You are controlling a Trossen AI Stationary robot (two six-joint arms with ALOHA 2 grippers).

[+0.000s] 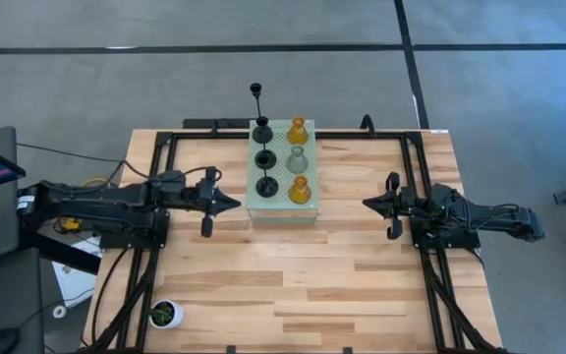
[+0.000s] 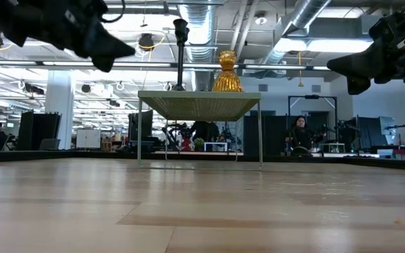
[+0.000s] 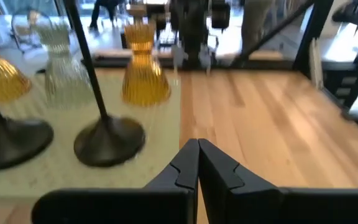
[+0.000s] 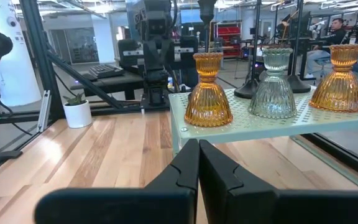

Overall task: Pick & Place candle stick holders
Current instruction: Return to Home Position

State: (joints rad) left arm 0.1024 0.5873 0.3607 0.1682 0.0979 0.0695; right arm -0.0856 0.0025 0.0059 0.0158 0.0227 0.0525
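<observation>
Six candle stick holders stand by their bases on the pale green perforated block (image 1: 283, 210): three black ones in the left column (image 1: 266, 185), (image 1: 265, 157), (image 1: 260, 123), and on the right an amber one (image 1: 300, 190), a pale grey-green one (image 1: 297, 159) and an amber one (image 1: 298, 130). My left gripper (image 1: 236, 204) is shut and empty, hovering left of the block; it also shows in the left wrist view (image 3: 198, 163). My right gripper (image 1: 367, 204) is shut and empty, hovering right of the block; it also shows in the right wrist view (image 4: 198, 163).
A white pot with a green plant (image 1: 165, 315) stands near the table's front left corner. Black frame rails (image 1: 416, 187) run along the table's sides. Bare wood lies in front of the block.
</observation>
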